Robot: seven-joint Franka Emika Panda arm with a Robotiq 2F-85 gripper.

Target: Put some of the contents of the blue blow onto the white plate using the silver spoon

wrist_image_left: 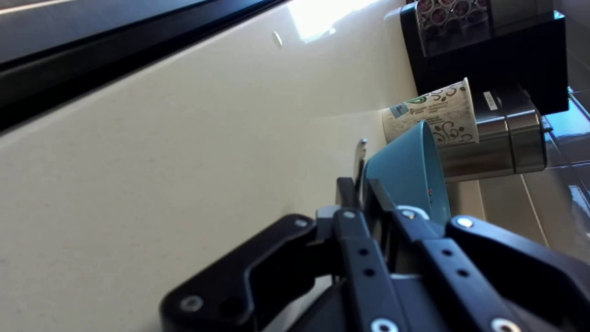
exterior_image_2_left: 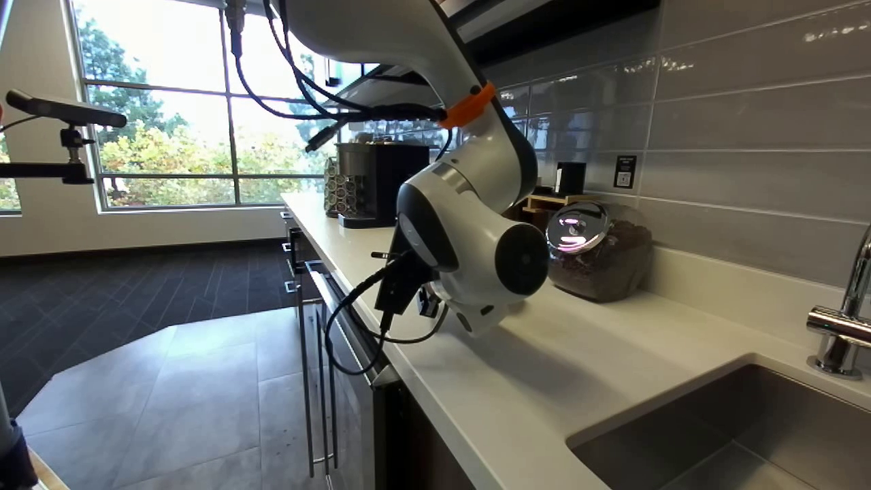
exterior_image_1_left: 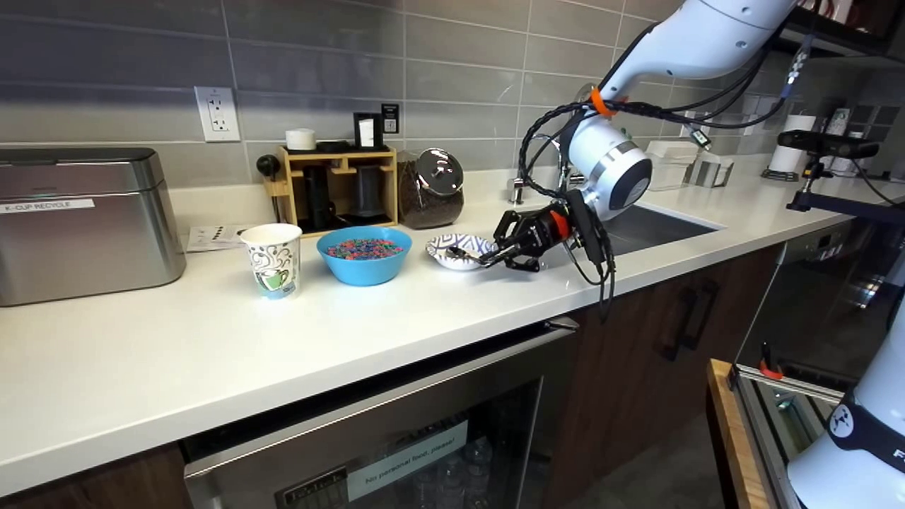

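Note:
In an exterior view, the blue bowl point(exterior_image_1_left: 364, 274) holds its contents point(exterior_image_1_left: 365, 249), a heap of small multicoloured pieces. Just right of it is the white plate point(exterior_image_1_left: 440, 244) with blue markings. The silver spoon point(exterior_image_1_left: 463, 253) reaches across that plate, its handle end at my gripper point(exterior_image_1_left: 488, 260), low over the plate's right edge. In the wrist view, the spoon point(wrist_image_left: 358, 159) sticks out from between the fingertips of my gripper point(wrist_image_left: 362, 191), seen edge-on before the bowl point(wrist_image_left: 401, 161). A narrow gap separates the fingers; whether they press on the spoon is unclear.
A patterned paper cup point(exterior_image_1_left: 274, 260) stands left of the bowl. Along the wall are a steel bin point(exterior_image_1_left: 85, 226), a wooden organizer point(exterior_image_1_left: 341, 159) and a glass jar point(exterior_image_1_left: 428, 198). The sink point(exterior_image_2_left: 721, 422) opens into the counter on the arm's side.

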